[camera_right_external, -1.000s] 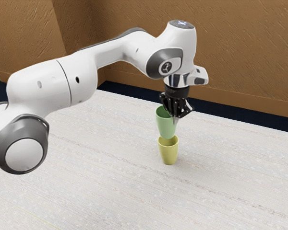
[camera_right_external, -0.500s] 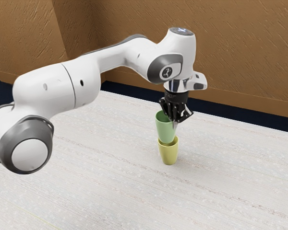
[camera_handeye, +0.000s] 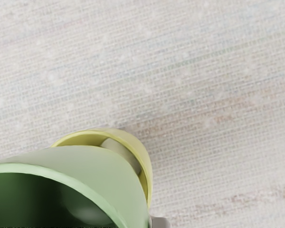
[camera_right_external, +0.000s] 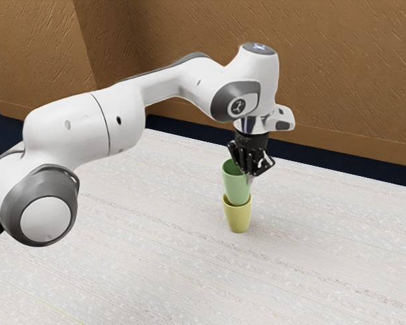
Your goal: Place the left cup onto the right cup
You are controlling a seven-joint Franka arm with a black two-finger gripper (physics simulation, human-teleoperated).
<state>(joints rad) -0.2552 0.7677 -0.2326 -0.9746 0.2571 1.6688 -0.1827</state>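
My arm (camera_right_external: 122,125) reaches in from the left over the pale surface (camera_right_external: 108,271). Its jaws pinch the green cup (camera_right_external: 234,184) at the right side of its rim. That cup sits nested in the yellow cup (camera_right_external: 237,217), which stands upright on the surface.

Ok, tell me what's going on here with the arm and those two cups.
The arm's gripper is shut on the rim of the green cup. It holds the cup slightly tilted, with its base inside the mouth of the yellow cup, which stands upright on the table. The green cup is not yet released, so the stacking looks nearly done.
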